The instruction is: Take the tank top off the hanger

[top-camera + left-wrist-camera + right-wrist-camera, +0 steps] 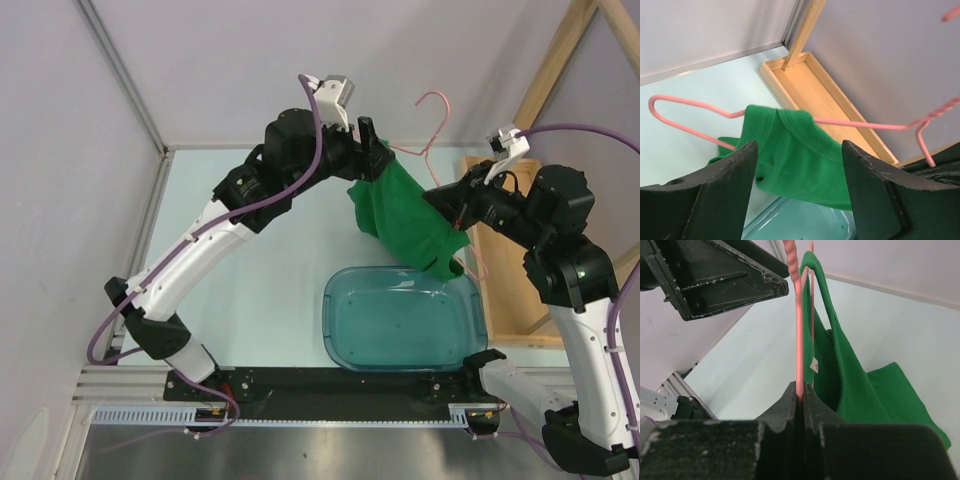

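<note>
The green tank top (402,222) hangs from the pink wire hanger (438,108), held in the air above the far edge of the teal tub (403,318). My right gripper (801,394) is shut on the hanger's wire (799,340), with the tank top (855,390) draped just left of it. My left gripper (799,167) is open at the garment's upper left shoulder (372,145). The green fabric (795,155) shows between and beyond its fingertips, which do not pinch it. The hanger wire (855,123) runs through the shoulder straps.
A shallow wooden tray with an upright post (510,270) stands at the right, and also shows in the left wrist view (815,95). The pale walls close in at the back and left. The left gripper's fingers (725,275) show beside the hanger in the right wrist view.
</note>
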Robot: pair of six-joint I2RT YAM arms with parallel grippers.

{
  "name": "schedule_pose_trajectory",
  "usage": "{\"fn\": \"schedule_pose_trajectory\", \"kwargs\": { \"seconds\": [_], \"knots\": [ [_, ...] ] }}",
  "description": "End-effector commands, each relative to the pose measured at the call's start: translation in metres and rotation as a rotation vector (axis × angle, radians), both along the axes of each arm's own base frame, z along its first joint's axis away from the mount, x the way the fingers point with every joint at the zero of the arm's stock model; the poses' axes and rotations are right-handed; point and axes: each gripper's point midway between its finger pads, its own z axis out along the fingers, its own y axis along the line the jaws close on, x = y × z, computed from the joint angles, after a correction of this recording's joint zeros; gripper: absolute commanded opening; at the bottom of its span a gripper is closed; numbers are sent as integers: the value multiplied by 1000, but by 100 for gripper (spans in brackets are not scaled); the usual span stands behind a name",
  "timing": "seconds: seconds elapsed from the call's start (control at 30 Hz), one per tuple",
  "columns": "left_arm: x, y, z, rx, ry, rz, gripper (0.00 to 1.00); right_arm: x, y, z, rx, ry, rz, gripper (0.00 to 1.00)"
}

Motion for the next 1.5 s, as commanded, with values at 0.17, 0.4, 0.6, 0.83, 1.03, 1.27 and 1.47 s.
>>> {"fn": "schedule_pose_trajectory", "kwargs": {
  "seconds": [0.17, 0.4, 0.6, 0.83, 1.03, 1.27, 1.47],
  "knots": [
    [6, -13, 12, -59, 9, 6, 70, -18, 4, 29, 35, -135, 55, 0],
    [12, -12, 15, -50, -15, 27, 51, -29, 3, 31, 37, -150, 70, 0],
    [14, -5, 22, -34, -53, 48, 26, -36, -2, 25, 30, -146, 58, 0],
    [21, 16, 24, 35, -107, 126, 0, -58, -12, 9, 11, -124, 46, 0],
    [34, 41, 26, 45, -108, 186, 0, -96, -17, -4, 6, -132, 91, 0],
    [47, 63, 26, 54, -112, 253, 0, -120, -21, -25, 8, -126, 120, 0],
    [55, 77, 21, 76, -109, 326, 0, -147, -27, -22, 12, -221, 138, 0]
  ]
}}
